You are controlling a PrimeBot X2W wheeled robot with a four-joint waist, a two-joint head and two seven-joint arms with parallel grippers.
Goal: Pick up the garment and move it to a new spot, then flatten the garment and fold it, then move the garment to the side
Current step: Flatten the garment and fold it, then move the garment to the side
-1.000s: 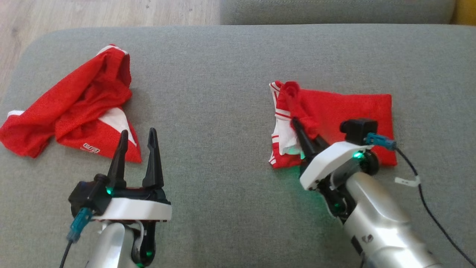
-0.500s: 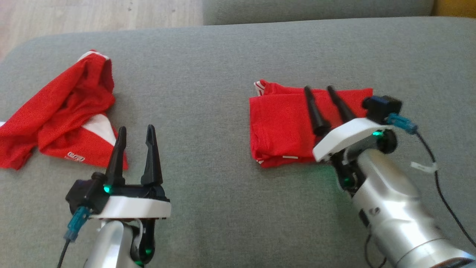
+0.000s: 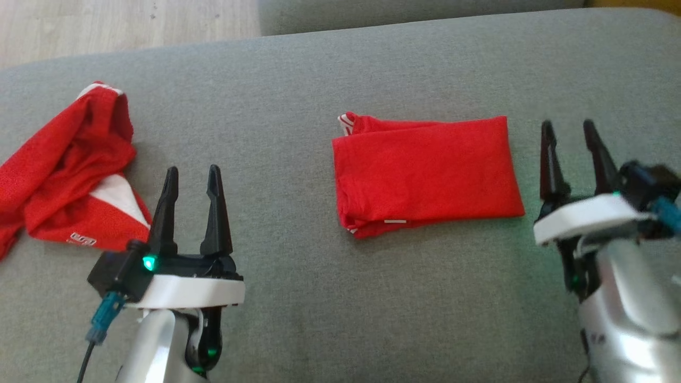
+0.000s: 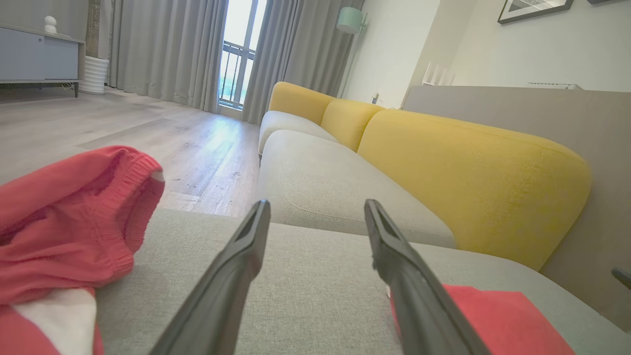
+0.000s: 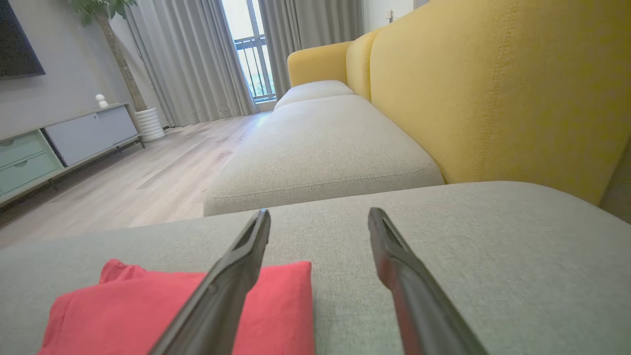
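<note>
Right jaws released the folded garment (image 3: 425,175), now wide apart; left jaws wide, empty.

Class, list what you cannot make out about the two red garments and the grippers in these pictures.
- Crumpled garment: the head view's left edge cuts it off; its white lettering is too small to read.
- Folded garment: inner layers are hidden under its top layer; in the left wrist view the left gripper covers part.
- Right gripper: wrist blurred and cut by the head view's right edge.
</note>
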